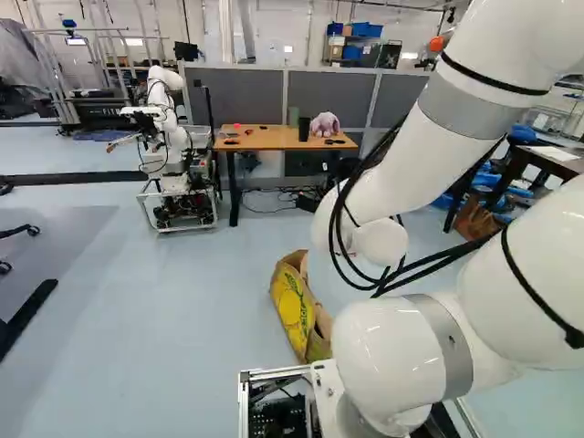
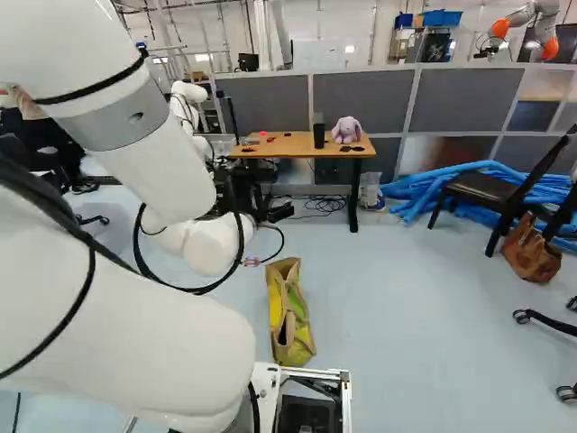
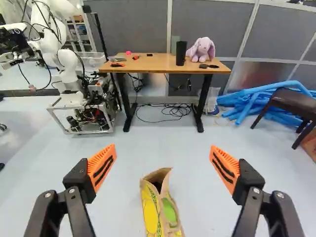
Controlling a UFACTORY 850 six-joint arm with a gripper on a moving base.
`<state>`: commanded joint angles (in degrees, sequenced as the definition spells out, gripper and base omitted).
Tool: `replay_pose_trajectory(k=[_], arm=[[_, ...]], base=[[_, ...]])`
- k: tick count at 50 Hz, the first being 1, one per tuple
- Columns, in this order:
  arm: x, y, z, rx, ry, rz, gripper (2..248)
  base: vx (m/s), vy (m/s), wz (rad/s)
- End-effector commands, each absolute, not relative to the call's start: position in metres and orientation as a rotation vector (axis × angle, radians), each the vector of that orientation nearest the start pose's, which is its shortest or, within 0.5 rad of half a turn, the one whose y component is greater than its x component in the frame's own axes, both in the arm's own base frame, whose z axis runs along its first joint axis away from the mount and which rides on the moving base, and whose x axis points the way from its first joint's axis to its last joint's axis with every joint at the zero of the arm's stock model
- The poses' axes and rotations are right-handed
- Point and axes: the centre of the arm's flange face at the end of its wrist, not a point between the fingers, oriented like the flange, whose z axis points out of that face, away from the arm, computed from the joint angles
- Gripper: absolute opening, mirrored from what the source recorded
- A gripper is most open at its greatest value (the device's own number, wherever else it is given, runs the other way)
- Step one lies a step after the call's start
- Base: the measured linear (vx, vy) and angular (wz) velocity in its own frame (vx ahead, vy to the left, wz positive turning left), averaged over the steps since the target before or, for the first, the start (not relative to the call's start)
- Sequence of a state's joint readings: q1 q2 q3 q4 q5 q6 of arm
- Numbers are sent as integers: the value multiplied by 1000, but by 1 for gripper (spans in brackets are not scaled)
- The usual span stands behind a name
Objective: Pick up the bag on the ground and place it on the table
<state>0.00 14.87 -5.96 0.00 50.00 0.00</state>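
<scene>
Wrist view: aiming the wide-spread, empty gripper point(image 3: 163, 149) toward the bag point(image 3: 160, 215), on the floor point(image 3: 113, 197) short of the table point(image 3: 153, 64).
Lower with the orange pads point(image 3: 98, 160) kept on either side of the bag's upper walls, then close evenly on both, to avoid tipping or tearing; lift gently as a test before carrying. Seen gaping at the mouth, but too dark inside to tell the contents. Likewise impossible to see into the brown handbag point(image 2: 530, 248) by the chair point(image 2: 487, 188). Set down clear of the plush toy point(image 3: 201, 49).

Open-topped bag point(image 3: 151, 212) on pale floor point(image 3: 153, 143)
</scene>
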Motion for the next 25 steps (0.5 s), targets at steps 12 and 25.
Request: replay_pose_trajectory(k=[12,25], arm=[[287,0,367,-2572,0,-1805,247],[311,0,365,-2626,9,-1726,247]], base=[[0,0,0],[0,0,0]])
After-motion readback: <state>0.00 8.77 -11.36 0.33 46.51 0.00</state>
